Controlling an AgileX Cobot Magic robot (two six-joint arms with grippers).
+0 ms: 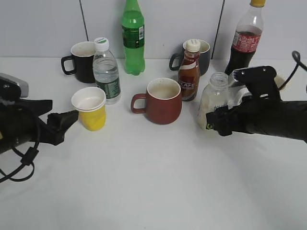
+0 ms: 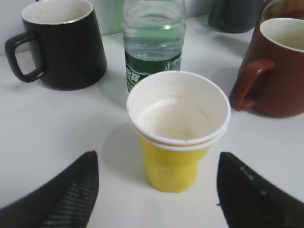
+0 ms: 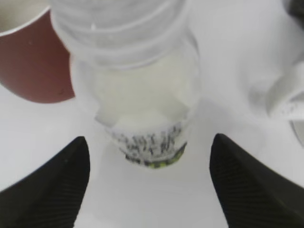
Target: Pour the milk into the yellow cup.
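Note:
The milk bottle (image 1: pixel 213 99) stands upright and uncapped at the right, holding creamy white liquid; it also shows in the right wrist view (image 3: pixel 142 99). My right gripper (image 1: pixel 215 122) (image 3: pixel 149 183) is open, its fingers just short of the bottle on either side, not touching it. The yellow cup (image 1: pixel 90 109) (image 2: pixel 177 128) stands at the left with a white inside and a little pale liquid at its bottom. My left gripper (image 1: pixel 67 120) (image 2: pixel 156 190) is open right in front of the cup, apart from it.
A red-brown mug (image 1: pixel 162 100) stands in the middle, a brown coffee bottle (image 1: pixel 189 70) and a dark mug (image 1: pixel 204 53) behind it. A water bottle (image 1: pixel 106 70), a black mug (image 1: pixel 81 61), a green bottle (image 1: pixel 133 37) and a cola bottle (image 1: pixel 245 39) stand along the back.

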